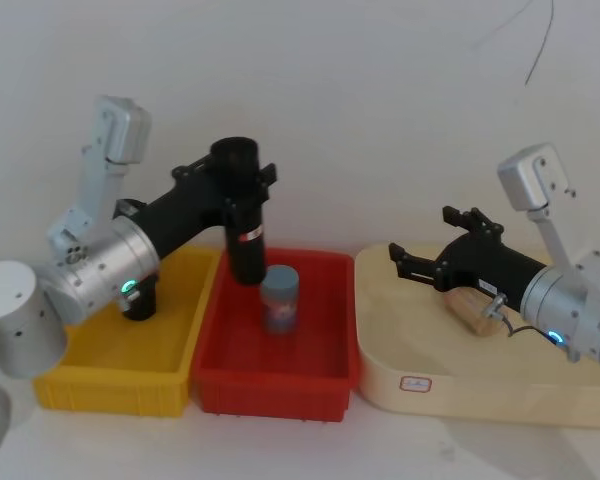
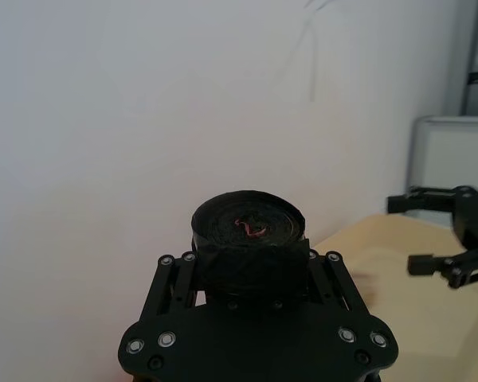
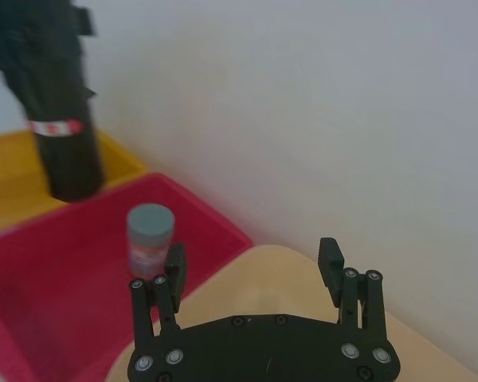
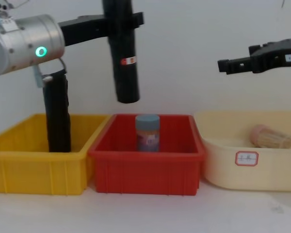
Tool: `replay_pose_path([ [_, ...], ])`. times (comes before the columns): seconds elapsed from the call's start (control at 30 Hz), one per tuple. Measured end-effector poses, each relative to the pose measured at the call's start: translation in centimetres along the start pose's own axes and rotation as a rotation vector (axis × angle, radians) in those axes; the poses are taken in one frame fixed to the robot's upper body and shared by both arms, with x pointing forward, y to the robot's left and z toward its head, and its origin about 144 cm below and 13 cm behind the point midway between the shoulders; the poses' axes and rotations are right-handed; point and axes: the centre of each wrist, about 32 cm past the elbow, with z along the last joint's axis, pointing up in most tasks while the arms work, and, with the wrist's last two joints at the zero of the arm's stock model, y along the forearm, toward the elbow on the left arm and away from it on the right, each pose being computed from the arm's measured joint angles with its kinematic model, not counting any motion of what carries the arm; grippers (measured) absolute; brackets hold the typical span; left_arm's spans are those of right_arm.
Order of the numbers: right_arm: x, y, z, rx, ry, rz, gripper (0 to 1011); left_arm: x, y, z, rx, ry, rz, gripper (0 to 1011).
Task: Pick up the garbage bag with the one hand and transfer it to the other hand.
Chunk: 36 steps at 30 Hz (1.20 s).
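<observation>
While my left end effector point(image 1: 243, 183) clamps the garbage bag point(image 1: 247, 245) upright above the red bin point(image 1: 280, 388), right end effector point(image 1: 421, 236) jaws apart, over the cream tray point(image 1: 470, 392).

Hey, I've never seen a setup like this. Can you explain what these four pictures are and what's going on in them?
This is a robot with two arms. One picture looks down from its head, one looks across from its chest, and two come from cameras on its wrists. Its left claw is clamped on a tall black garbage bag roll, held upright in the air above a red bin that contains a small jar. A second black roll stands in the yellow bin. The right claw hovers open above a cream tray holding a tan bundle.
</observation>
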Motion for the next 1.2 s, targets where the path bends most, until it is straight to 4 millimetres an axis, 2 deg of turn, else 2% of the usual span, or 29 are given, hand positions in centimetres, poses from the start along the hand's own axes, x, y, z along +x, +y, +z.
replay_pose_path([
  [0.57,-0.2,-0.4,-0.2,0.039,0.059,0.104,1001,0.6,-5.5,-1.3,-0.152,-0.005,-0.209,539],
  [1.2,-0.4,-0.5,-0.9,0.098,0.087,0.123,1001,0.5,-7.5,-1.5,-0.202,-0.015,-0.277,539],
])
